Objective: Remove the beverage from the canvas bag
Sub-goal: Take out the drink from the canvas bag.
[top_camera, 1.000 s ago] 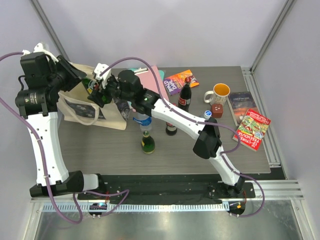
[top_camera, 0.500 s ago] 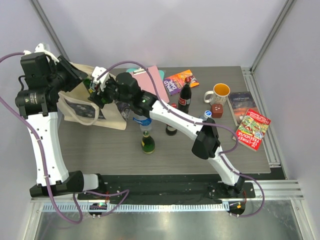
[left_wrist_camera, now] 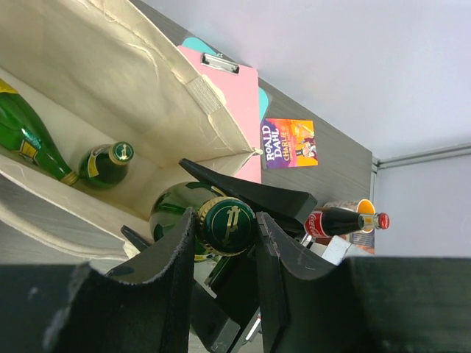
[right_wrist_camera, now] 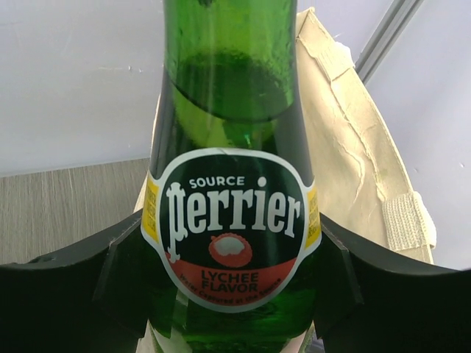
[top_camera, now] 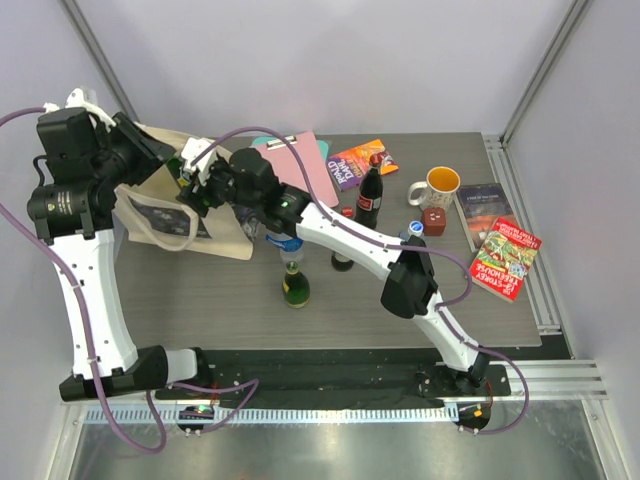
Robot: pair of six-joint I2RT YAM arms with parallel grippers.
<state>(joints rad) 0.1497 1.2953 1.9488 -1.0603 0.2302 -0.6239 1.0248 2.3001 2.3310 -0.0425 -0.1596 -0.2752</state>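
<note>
The right gripper (right_wrist_camera: 229, 257) is clamping the bottle (right_wrist_camera: 228, 110) and apparently lifting it from the canvas bag (right_wrist_camera: 353, 147), needing more height; the left gripper is open only a little, with the bottle's cap between its fingers.

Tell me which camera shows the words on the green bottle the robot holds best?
The right wrist view: the green bottle fills it, and its label reads Source Perrier, Lychee Flavor. The left wrist view shows only its cap from above, no words. The top view shows almost none of it.
</note>
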